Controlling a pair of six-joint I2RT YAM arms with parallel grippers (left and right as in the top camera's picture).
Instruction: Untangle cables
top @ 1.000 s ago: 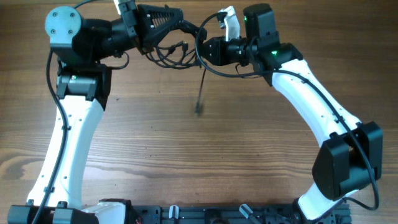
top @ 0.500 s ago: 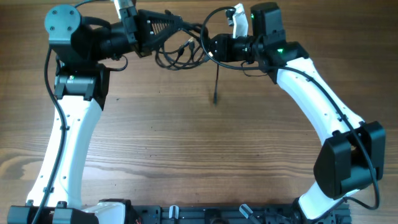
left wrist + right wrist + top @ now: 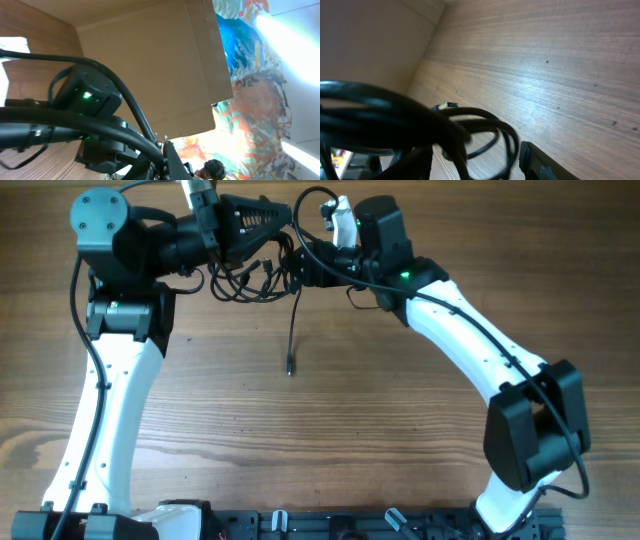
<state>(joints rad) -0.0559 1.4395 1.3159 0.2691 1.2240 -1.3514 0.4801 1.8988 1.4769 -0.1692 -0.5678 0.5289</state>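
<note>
The cables [image 3: 250, 275] are a tangle of thin black loops hanging above the table at the back, between my two grippers. One plug end [image 3: 291, 365] dangles straight down from the tangle. My left gripper [image 3: 288, 225] is shut on the top of the tangle; in the left wrist view a black cord [image 3: 115, 85] runs into its jaws [image 3: 162, 155]. My right gripper [image 3: 300, 268] is right beside the tangle. In the right wrist view its fingers [image 3: 475, 160] are apart, with cable loops [image 3: 485, 117] between them.
The wooden table [image 3: 350, 430] lies below. A black rail [image 3: 330, 525] runs along the front edge. In the left wrist view the right arm's housing with a green light [image 3: 87, 95] is close, and a cardboard wall [image 3: 150, 60] stands behind it.
My right gripper has moved left, up against the tangle near the left gripper. The dangling plug end swung right, then left, and hangs lower now. The left gripper stayed about where it was.
</note>
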